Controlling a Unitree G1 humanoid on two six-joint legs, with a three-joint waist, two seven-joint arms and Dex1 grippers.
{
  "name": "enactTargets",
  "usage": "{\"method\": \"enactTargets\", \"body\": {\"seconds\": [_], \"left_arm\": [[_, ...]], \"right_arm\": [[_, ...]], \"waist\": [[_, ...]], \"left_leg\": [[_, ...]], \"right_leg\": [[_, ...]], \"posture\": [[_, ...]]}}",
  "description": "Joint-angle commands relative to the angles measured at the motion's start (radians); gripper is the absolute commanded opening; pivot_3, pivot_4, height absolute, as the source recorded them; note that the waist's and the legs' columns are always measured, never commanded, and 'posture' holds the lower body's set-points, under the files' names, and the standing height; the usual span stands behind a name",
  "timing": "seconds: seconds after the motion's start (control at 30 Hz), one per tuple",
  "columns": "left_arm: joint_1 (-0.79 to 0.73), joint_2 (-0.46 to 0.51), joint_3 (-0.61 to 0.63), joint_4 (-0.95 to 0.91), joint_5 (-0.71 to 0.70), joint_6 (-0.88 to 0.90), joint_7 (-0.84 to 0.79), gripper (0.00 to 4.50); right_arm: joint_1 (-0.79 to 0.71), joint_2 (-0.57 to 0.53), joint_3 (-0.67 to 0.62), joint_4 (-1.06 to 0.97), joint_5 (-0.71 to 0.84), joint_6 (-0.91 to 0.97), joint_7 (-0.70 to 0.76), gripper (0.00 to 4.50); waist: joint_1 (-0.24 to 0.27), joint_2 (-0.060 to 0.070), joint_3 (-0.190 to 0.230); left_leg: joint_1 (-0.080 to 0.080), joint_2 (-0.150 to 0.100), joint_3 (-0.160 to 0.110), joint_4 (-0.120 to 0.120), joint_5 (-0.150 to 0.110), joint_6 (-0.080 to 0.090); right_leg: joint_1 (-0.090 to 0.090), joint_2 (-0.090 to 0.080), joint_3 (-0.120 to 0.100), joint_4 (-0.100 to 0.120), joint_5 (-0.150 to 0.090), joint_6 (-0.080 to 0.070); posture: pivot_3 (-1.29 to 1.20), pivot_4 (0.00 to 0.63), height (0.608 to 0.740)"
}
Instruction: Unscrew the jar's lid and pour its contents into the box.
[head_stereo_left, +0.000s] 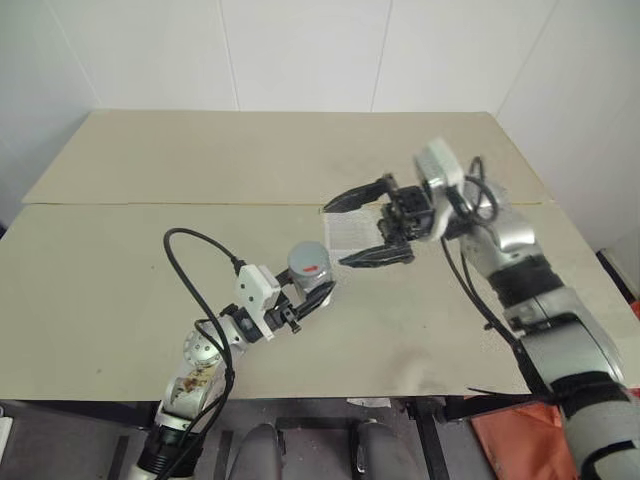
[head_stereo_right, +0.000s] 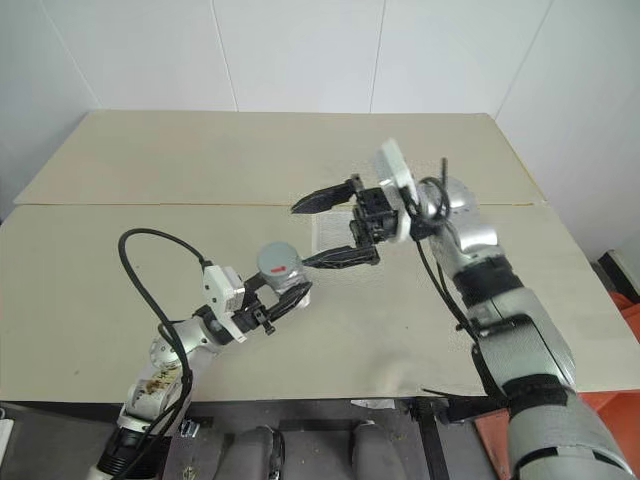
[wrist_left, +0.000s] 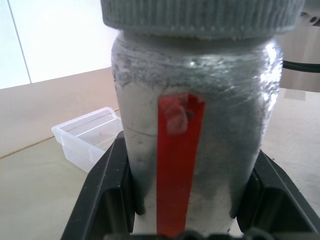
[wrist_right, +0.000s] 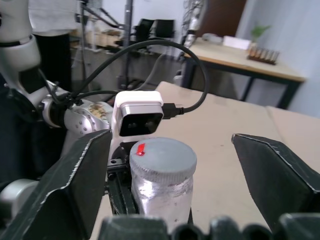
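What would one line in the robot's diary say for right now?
left pincer: shut on jar | lid: on jar | right pincer: open, apart from lid | box: on table

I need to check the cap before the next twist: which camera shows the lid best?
The right wrist view: the lid shows whole, red mark up, still on the jar. Both eye views show it small from above; the left wrist view catches just its ribbed edge.

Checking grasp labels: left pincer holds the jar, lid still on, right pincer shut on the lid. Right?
Not quite. The left pincer does hold the jar with the lid still on, but the right pincer is open, its fingers spread clear of the lid, as the right wrist view shows.
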Motion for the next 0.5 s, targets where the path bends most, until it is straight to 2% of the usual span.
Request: {"method": "enactTargets", "body": {"seconds": [0.03, 0.17, 0.27, 0.3, 0.5], "left_arm": [[-0.024, -0.004, 0.022, 0.014, 0.014, -0.007, 0.027, 2.10], [-0.044, -0.002, 0.031, 0.036, 0.019, 0.003, 0.039, 2.10], [-0.063, 0.006, 0.026, 0.062, 0.034, -0.001, 0.033, 2.10], [-0.068, 0.009, 0.025, 0.067, 0.029, -0.003, 0.022, 2.10], [-0.102, -0.004, 0.028, 0.105, 0.056, -0.018, 0.044, 2.10]], "right_arm": [[0.197, -0.035, -0.124, -0.327, -0.082, 0.065, -0.283, 4.43], [0.369, -0.009, -0.180, -0.570, -0.181, 0.104, -0.502, 4.43], [0.463, 0.092, -0.187, -0.756, -0.268, 0.194, -0.781, 4.43], [0.485, 0.129, -0.193, -0.817, -0.253, 0.250, -0.861, 4.43], [0.558, 0.176, -0.131, -1.011, -0.338, 0.380, -0.990, 4.43]], "waist": [[0.003, 0.000, 0.000], [0.000, 0.000, 0.000], [-0.008, 0.000, 0.000], [-0.009, 0.000, 0.000], [-0.008, 0.000, 0.000]], "left_leg": [[0.000, 0.000, 0.000, -0.001, 0.000, 0.000], [0.000, 0.000, 0.000, 0.000, 0.000, 0.000], [0.001, 0.000, 0.000, 0.001, 0.000, 0.000], [0.001, 0.000, 0.000, 0.001, 0.000, 0.000], [0.001, 0.000, 0.000, 0.002, 0.000, 0.000]], "right_leg": [[0.000, 0.000, 0.000, 0.000, 0.000, 0.000], [-0.001, 0.000, 0.001, 0.001, 0.000, 0.000], [0.000, 0.000, 0.001, 0.002, 0.000, 0.001], [0.000, 0.001, 0.001, 0.002, -0.001, 0.002], [0.000, 0.000, 0.001, 0.002, -0.001, 0.003]], "posture": [[0.00, 0.150, 0.740], [0.00, 0.150, 0.740], [0.00, 0.150, 0.740], [0.00, 0.150, 0.740], [0.00, 0.150, 0.740]]}}
